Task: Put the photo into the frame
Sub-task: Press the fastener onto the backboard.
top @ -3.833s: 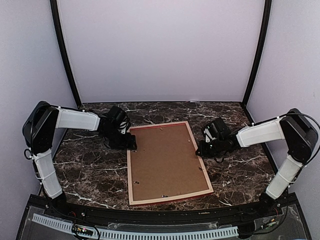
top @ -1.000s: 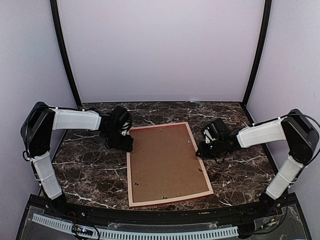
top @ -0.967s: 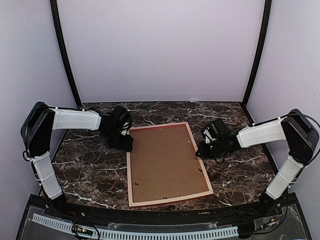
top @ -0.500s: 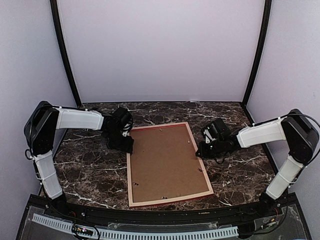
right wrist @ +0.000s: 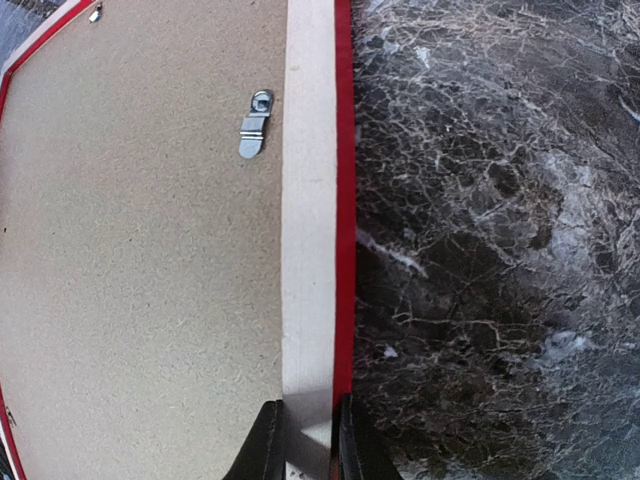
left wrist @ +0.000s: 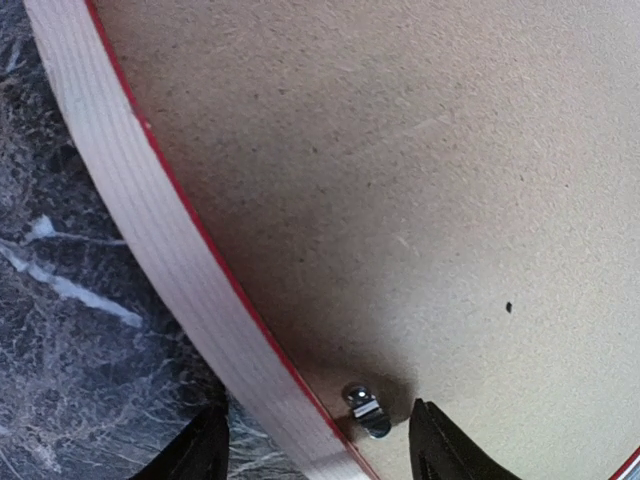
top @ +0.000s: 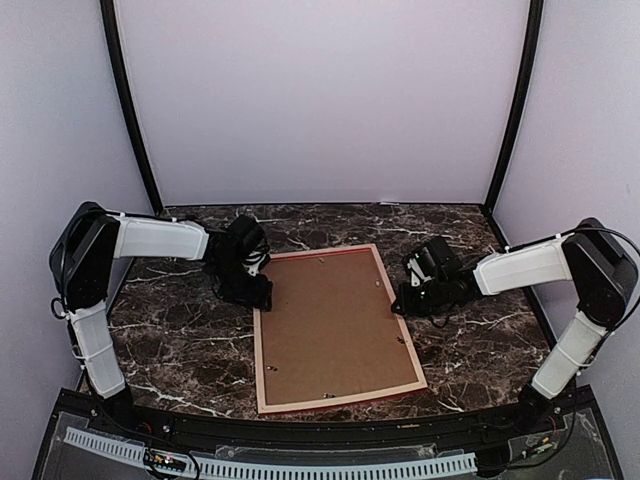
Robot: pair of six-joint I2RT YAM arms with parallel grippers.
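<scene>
Left gripper (top: 256,292) has nudged back onto the frame (top: 340,397) at its far-left corner, fingers apart, straddling rail and clip (left wrist: 365,408). Right gripper (right wrist: 308,440) stays clamped on the right rail. Frame hasn't moved: face down, backing (top: 330,320) in. Photo not visible, probably under the backing, so likely clip-locking left.

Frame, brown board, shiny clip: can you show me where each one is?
frame (right wrist: 308,200), right wrist view, on its pale wooden side rail.
brown board (top: 330,320), top view, on its middle.
shiny clip (right wrist: 253,124), right wrist view, on its metal tab.
</scene>
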